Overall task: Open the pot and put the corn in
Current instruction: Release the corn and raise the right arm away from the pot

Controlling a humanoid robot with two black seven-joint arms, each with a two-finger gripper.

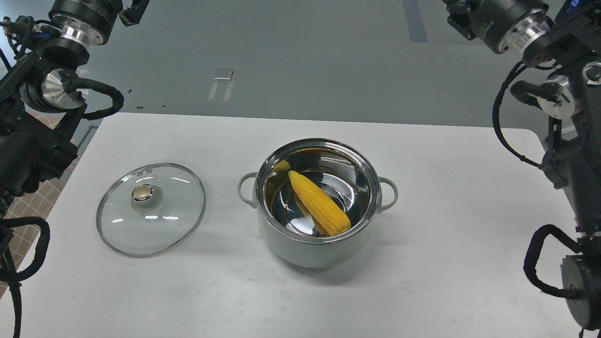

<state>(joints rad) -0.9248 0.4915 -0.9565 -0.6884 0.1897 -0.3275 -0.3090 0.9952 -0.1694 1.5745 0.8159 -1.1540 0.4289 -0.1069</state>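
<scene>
The pale grey-green pot [310, 251] stands open in the middle of the white table, its steel rim and inside showing. The yellow corn [319, 203] lies inside it, tip toward the back left. Both arms are raised at the view's top corners. The left arm's wrist [80, 19] shows at the top left and the right arm's wrist [507, 19] at the top right. Both grippers are cut off by the top edge of the view.
The glass lid [151, 209] with its metal knob lies flat on the table [422, 281] left of the pot. The table's right edge runs close under the right arm. Grey floor lies beyond the table's far edge.
</scene>
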